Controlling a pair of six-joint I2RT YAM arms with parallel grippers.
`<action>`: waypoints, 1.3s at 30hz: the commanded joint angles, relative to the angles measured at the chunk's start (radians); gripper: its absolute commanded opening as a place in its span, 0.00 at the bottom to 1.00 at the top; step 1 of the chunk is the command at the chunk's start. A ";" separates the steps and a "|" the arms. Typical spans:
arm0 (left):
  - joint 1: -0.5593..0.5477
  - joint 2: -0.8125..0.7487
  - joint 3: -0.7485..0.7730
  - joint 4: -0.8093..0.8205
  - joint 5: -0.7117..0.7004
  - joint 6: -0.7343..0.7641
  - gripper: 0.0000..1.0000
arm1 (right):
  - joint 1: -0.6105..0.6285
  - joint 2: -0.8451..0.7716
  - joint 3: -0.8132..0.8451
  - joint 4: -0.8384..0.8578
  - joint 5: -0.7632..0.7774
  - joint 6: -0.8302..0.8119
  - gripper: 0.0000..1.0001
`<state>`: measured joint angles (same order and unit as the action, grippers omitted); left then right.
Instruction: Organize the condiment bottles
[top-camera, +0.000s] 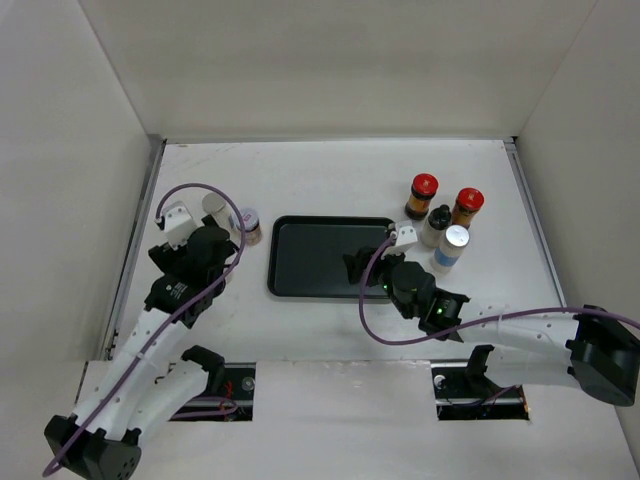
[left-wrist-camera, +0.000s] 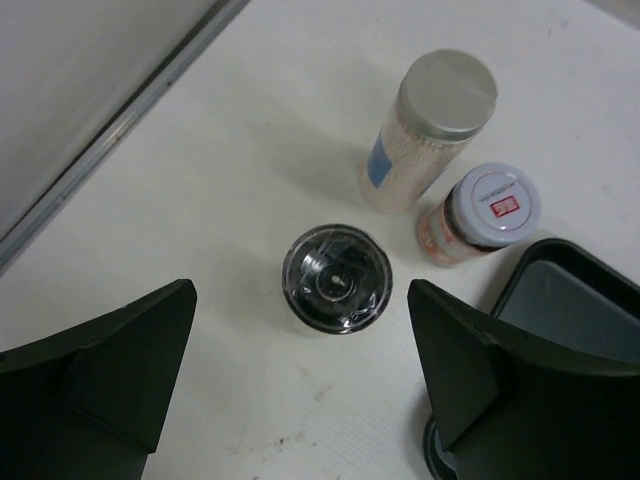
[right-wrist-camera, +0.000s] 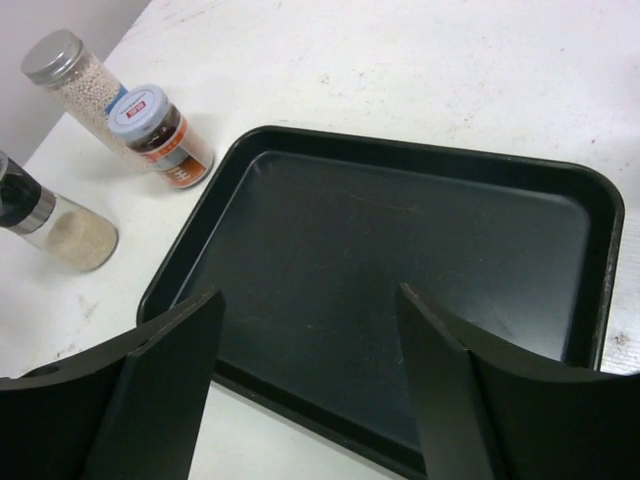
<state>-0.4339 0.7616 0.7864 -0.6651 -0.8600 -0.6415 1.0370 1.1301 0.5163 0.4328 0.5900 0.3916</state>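
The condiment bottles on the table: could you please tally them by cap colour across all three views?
Red-capped bottles: 2
Black-capped bottles: 2
Silver- or white-capped bottles: 3
Total: 7

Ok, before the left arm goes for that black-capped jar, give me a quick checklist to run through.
1. Left gripper open: ok.
2. Black-capped jar upright below its fingers, untouched: ok.
3. Silver-capped jar and white-capped jar stand apart from it: ok.
4. Tray empty: ok.
5. Tray free of the other arm: not ok, the open right gripper hangs over it.
6. Fingers low enough to grip the jar's body: not yet.
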 joint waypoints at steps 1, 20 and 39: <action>0.057 0.018 -0.045 0.024 0.108 -0.023 0.88 | 0.007 0.002 0.034 0.037 -0.018 0.015 0.77; 0.178 0.206 -0.164 0.346 0.217 0.020 0.67 | -0.004 0.040 0.039 0.040 -0.041 0.010 0.84; -0.223 0.293 0.114 0.402 0.173 0.068 0.41 | -0.056 0.040 0.025 0.024 0.005 0.050 0.35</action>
<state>-0.6357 1.0004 0.8413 -0.4080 -0.6605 -0.5896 0.9966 1.1843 0.5171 0.4320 0.5694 0.4133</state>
